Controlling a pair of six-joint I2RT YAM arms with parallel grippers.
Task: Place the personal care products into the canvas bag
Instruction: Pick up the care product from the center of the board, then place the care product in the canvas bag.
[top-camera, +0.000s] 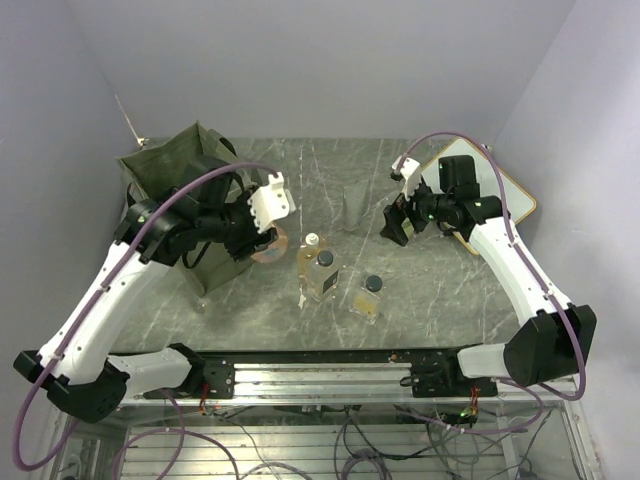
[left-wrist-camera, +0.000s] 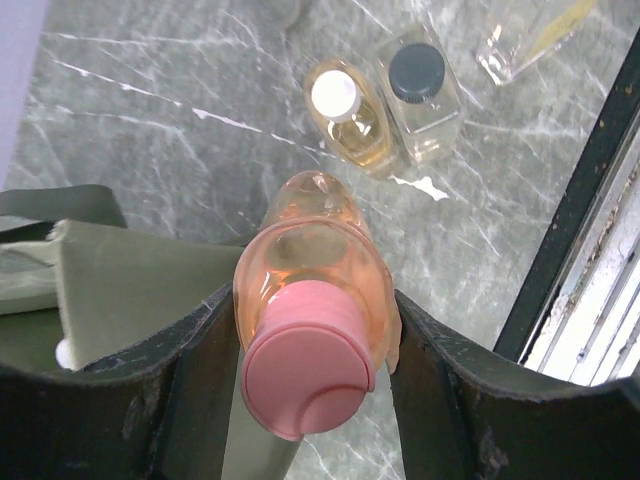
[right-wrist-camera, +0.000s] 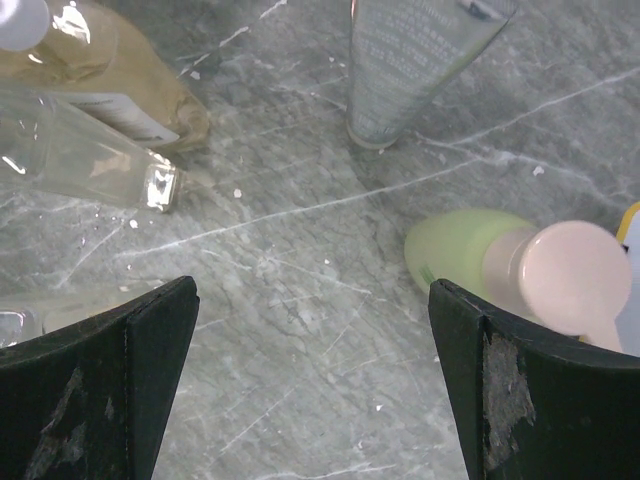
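The right wrist view shows one yellow-green bottle (right-wrist-camera: 455, 250), by the right hand (right-wrist-camera: 312, 295), spread apart; left hand (left-wrist-camera: 312, 302) clamps one orange bottle (left-wrist-camera: 310, 245)

Left arm (top-camera: 105, 295) and right arm (top-camera: 515, 260): white shells, black joints, lilac cable (top-camera: 440, 135) looped along each. Fingers (right-wrist-camera: 90, 390) black, scuffed, maybe paint wear.

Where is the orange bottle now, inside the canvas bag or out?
Out. The left gripper is shut on the orange bottle, held beside the canvas bag, over the table.
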